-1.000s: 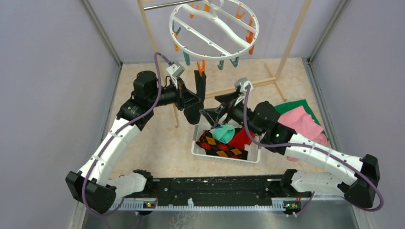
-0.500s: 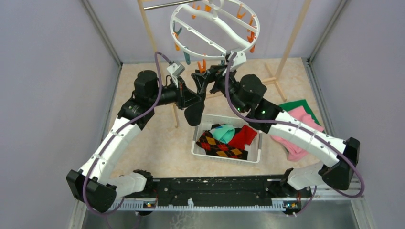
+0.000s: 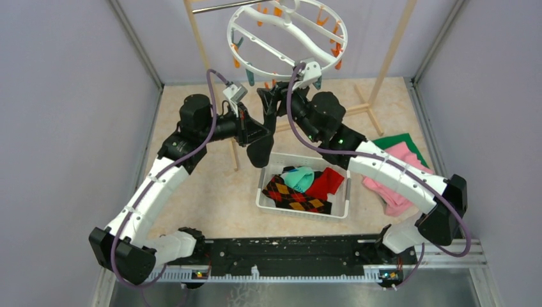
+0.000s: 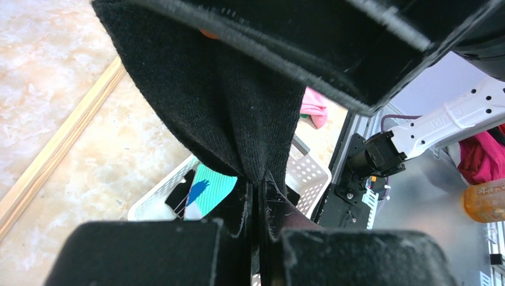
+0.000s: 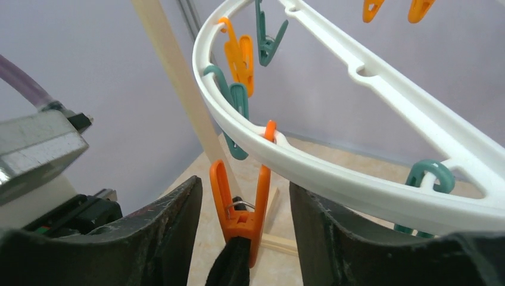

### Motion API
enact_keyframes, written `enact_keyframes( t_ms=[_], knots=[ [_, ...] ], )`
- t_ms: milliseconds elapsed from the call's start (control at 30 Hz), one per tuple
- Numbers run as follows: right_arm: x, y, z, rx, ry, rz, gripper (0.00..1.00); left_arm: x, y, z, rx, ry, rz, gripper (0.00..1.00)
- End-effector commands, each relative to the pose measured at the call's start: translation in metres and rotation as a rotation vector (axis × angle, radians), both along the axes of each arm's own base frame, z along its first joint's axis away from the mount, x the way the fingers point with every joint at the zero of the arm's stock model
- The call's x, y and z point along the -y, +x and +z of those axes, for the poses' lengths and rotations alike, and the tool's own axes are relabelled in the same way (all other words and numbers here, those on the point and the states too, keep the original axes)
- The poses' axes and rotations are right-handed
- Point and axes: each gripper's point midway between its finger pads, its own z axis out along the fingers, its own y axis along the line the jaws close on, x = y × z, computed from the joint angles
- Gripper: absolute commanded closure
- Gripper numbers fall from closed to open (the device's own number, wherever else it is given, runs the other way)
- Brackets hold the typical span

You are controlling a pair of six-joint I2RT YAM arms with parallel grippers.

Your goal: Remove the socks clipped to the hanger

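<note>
Clamping sock (image 4: 238,119), left gripper (image 4: 257,196), right gripper (image 5: 244,193) straddling clip (image 5: 238,225)

The hanger (image 5: 357,182) is smooth, glossy white plastic. An orange clip (image 5: 238,220) on it is shiny plastic with a thin metal spring. The sock (image 4: 226,107) is matt black knitted cloth, finely ribbed and fuzzy. The fingers (image 5: 172,238) are matt black and lightly scuffed. The rack (image 5: 175,77) is pale, bare wood. The basket (image 4: 309,176) is white perforated plastic. The tabletop (image 3: 211,192) has a beige, marbled, faintly satin finish.
</note>
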Motion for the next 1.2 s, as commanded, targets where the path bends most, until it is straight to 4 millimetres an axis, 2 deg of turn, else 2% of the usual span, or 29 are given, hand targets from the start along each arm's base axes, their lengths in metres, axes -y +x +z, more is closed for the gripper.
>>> enact_keyframes(
  t_ms=[0, 300, 333, 567, 600, 800, 967, 1067, 1133, 1167],
  knots=[
    [0.002, 0.000, 0.039, 0.091, 0.095, 0.006, 0.49, 0.000, 0.004, 0.007, 0.044, -0.018, 0.014, 1.00],
    [0.001, -0.002, 0.042, 0.109, 0.133, 0.017, 0.55, -0.003, 0.010, 0.001, 0.040, 0.005, 0.046, 1.00],
    [0.002, -0.001, 0.041, 0.107, 0.136, 0.014, 0.58, -0.003, 0.010, 0.002, 0.041, 0.004, 0.046, 1.00],
    [0.000, -0.001, 0.041, 0.109, 0.154, 0.022, 0.97, -0.004, 0.011, -0.001, 0.039, 0.011, 0.055, 1.00],
    [0.000, 0.000, 0.041, 0.107, 0.153, 0.021, 1.00, -0.004, 0.011, -0.001, 0.038, 0.012, 0.055, 1.00],
    [0.003, -0.001, 0.037, 0.096, 0.150, 0.022, 1.00, -0.005, 0.011, -0.016, 0.016, 0.043, 0.054, 1.00],
    [0.007, -0.003, 0.027, 0.077, 0.135, 0.022, 0.99, 0.000, -0.009, -0.055, -0.042, 0.111, -0.012, 1.00],
    [0.008, -0.007, 0.012, 0.033, 0.106, 0.042, 0.78, 0.002, -0.013, -0.074, -0.065, 0.157, -0.015, 1.00],
    [0.008, -0.012, -0.002, -0.005, 0.067, 0.067, 0.66, 0.005, -0.013, -0.075, -0.045, 0.168, -0.030, 1.00],
    [0.011, -0.015, -0.010, -0.017, 0.054, 0.071, 0.56, 0.007, -0.013, -0.074, -0.038, 0.172, -0.043, 1.00]
  ],
)
